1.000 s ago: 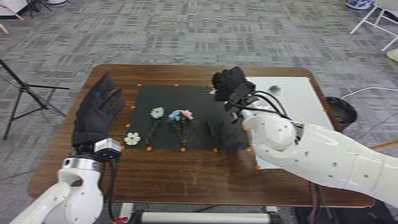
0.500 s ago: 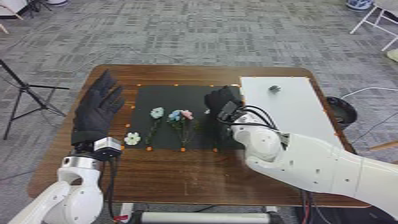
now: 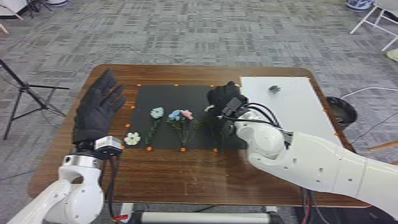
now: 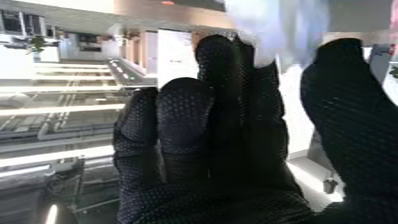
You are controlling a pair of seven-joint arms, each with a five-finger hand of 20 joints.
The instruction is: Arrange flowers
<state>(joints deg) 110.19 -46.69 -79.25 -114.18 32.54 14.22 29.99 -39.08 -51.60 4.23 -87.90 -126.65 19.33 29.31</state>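
My right hand (image 3: 226, 96) is over the right side of the black mat (image 3: 164, 94), curled round a pale flower (image 3: 210, 107). In the right wrist view, the pale flower (image 4: 275, 25) is blurred between the thumb and fingers of my right hand (image 4: 235, 130). A light blue flower (image 3: 157, 112) lies on the mat. Beside it lie a blue flower (image 3: 174, 115) and a pink flower (image 3: 187, 114), stems towards me. A white flower (image 3: 132, 138) rests at the mat's near left corner. My left hand (image 3: 96, 112) has straight fingers, left of the mat.
A white board (image 3: 293, 107) lies on the right of the brown table (image 3: 178, 175), with a small grey-green object (image 3: 274, 89) on it. Small orange markers edge the mat. A black bin (image 3: 341, 112) stands beyond the table's right edge, a tripod (image 3: 31, 92) beyond its left.
My right hand has moved down over the mat's right side, bringing the pale flower along. The left arm has kept still.
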